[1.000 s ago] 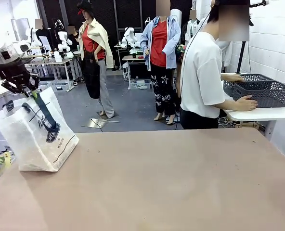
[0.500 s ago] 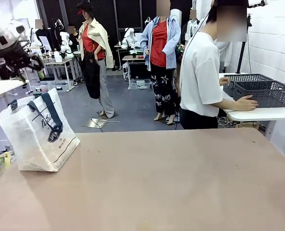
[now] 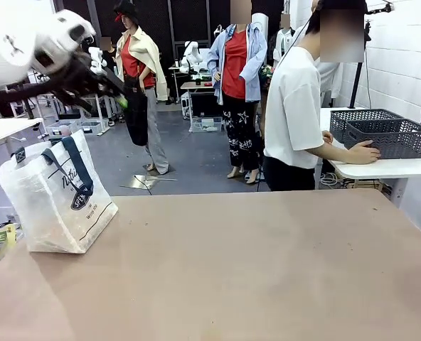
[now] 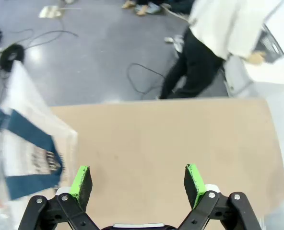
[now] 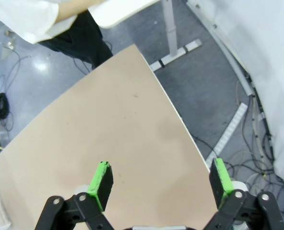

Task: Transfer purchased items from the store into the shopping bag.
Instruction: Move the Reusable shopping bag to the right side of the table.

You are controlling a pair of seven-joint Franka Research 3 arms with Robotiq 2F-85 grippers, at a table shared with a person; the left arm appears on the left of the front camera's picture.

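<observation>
Looking across from the front camera: the translucent white plastic shopping bag with dark blue strap handles [image 3: 56,195] stands upright at the left edge of the frame, on the pale brown table top [image 3: 253,270]. Above it, in the upper left, the left gripper [image 3: 109,84] hangs in the air, well clear of the bag; whether its jaws are apart I cannot tell from this angle. At the right edge, the dark grey lattice plastic basket [image 3: 381,132] sits on a separate white side table [image 3: 392,169]. A person in a white shirt [image 3: 294,106] stands beside it, one hand [image 3: 369,151] resting against the basket's near side. What lies inside the basket is not discernible.

Left wrist camera: the left gripper [image 4: 138,179] shows its green pads [image 4: 82,179] spread wide apart at the bottom of the frame, nothing between them. The bag [image 4: 24,153] lies at the left edge; bare table top [image 4: 171,139] fills the middle; the person [image 4: 218,33] is at the upper right.

Right wrist camera: the right gripper [image 5: 161,184] stands with jaws wide apart and empty above the table top [image 5: 94,143], near its edge. Grey floor with cables [image 5: 247,120] occupies the right side.
</observation>
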